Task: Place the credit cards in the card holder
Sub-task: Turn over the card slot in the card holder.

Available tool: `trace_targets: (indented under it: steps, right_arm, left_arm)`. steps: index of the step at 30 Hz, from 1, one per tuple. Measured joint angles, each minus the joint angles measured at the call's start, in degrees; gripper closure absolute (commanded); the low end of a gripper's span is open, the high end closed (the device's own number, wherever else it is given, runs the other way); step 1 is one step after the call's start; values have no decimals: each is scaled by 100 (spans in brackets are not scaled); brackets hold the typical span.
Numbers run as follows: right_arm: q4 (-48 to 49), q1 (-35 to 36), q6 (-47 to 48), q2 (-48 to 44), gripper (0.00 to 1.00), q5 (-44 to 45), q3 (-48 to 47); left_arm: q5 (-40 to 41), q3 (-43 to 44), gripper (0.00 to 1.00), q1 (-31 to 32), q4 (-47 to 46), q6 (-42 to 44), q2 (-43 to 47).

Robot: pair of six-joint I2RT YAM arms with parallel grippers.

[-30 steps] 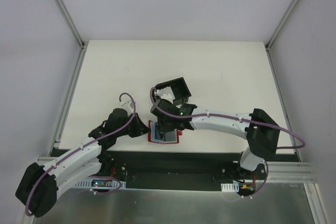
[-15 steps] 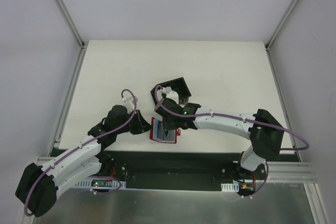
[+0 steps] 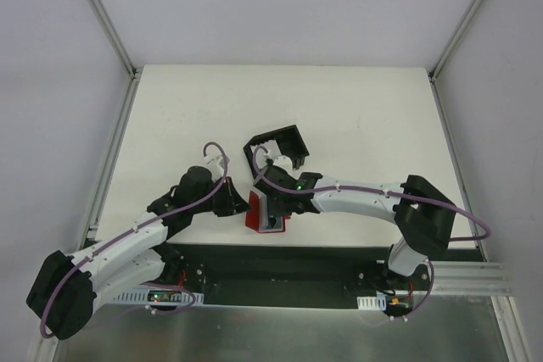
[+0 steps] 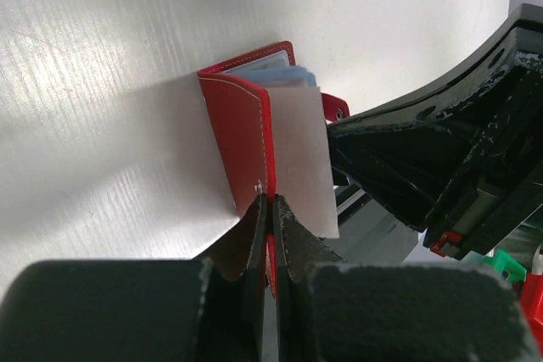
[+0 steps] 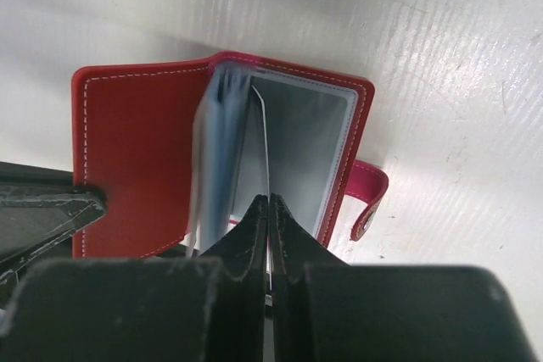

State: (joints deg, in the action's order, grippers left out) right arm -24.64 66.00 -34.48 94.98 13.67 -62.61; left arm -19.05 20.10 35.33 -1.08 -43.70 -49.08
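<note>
Two hands meet at lower centre overhead: we judge the left hand clamps the small red folding wallet open so the right hand, pinching a thin pale card, can slot it.

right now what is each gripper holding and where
Left gripper pinches the wallet by its red cover's near edge; right gripper pinches a thin pale sheet inside it by its near edge, card or sleeve unclear.

I counted two grippers, my left gripper and right gripper, one red card holder, one black box, and one separate credit card; bluish leaves were uncountable.
</note>
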Motion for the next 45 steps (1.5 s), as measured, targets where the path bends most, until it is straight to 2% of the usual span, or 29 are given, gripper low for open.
trace_targets:
  steps: [9,22,33,45]
  right_arm:
    - [142,-17,15,-98,100,0,96]
    - [-275,149,262,-358,100,302,-249]
    - [-468,192,345,-378,100,520,-435]
    - [-105,426,433,-240,100,-149,-691]
  left_arm:
    - [175,-79,100,0,-37,-94,-42]
    - [743,-326,100,-2,149,-337,-168]
    - [772,-326,100,-2,238,-339,-168]
    - [767,-326,100,-2,280,-334,-28]
